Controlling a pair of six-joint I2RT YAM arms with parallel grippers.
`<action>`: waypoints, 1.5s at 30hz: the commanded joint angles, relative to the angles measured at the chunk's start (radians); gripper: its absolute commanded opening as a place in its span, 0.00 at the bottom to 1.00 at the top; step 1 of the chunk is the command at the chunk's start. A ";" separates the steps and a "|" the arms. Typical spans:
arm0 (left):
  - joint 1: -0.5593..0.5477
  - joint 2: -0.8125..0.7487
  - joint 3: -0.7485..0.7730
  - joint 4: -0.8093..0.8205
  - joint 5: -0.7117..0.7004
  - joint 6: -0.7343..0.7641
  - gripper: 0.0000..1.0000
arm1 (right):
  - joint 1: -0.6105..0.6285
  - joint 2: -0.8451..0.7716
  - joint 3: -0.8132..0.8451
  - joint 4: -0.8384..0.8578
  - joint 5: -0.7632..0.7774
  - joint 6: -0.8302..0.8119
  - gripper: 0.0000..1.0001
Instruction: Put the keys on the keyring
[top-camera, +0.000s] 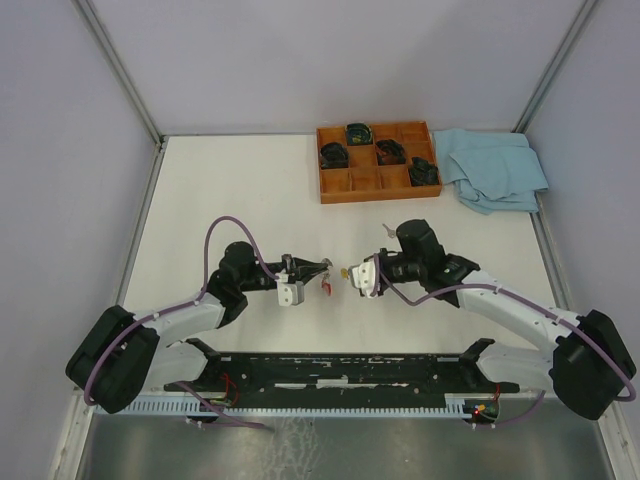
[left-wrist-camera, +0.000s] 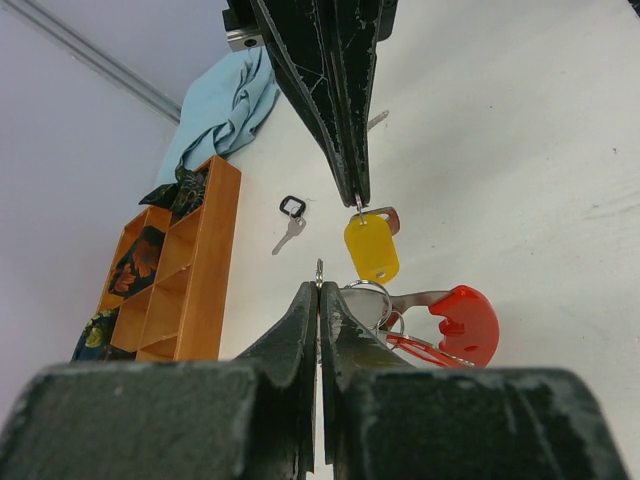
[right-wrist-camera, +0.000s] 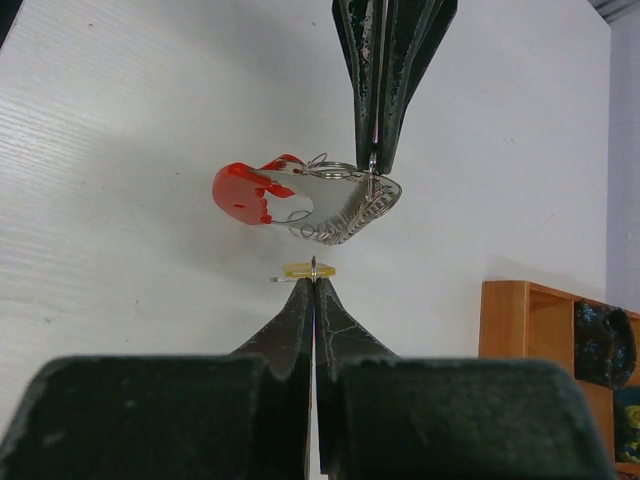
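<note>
White tbl (top-camera: 230, 190) w/ tray (top-camera: 366, 183); cloth (top-camera: 495, 168); key (left-wrist-camera: 288, 238)

The key (left-wrist-camera: 371, 248) is yellow-capped, the keyring (left-wrist-camera: 368, 298) silver and red, the tray (top-camera: 352, 182) orange, the cloth (top-camera: 495, 168) pale blue.

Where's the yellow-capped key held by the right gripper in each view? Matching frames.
Top external: yellow-capped key, mid-table, near centre.
Left wrist: centre, hanging from right gripper.
Right wrist: edge-on sliver, centre, under keyring.
Shared landmark: wooden tray.

My left gripper (left-wrist-camera: 320, 286) pinches the keyring (left-wrist-camera: 368, 303) by its silver ring, red band attached. My right gripper (right-wrist-camera: 314, 272) holds a yellow-capped key (left-wrist-camera: 371, 247) just beside that ring.
</note>
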 joint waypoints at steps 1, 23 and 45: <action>0.004 -0.005 0.007 0.008 0.025 0.047 0.03 | 0.008 -0.005 -0.030 0.186 -0.002 0.030 0.01; 0.002 -0.009 0.004 0.011 0.028 0.051 0.03 | 0.020 0.024 -0.112 0.407 -0.013 0.096 0.01; 0.002 -0.003 -0.015 0.076 0.028 0.017 0.03 | 0.053 0.042 -0.141 0.485 0.045 0.092 0.01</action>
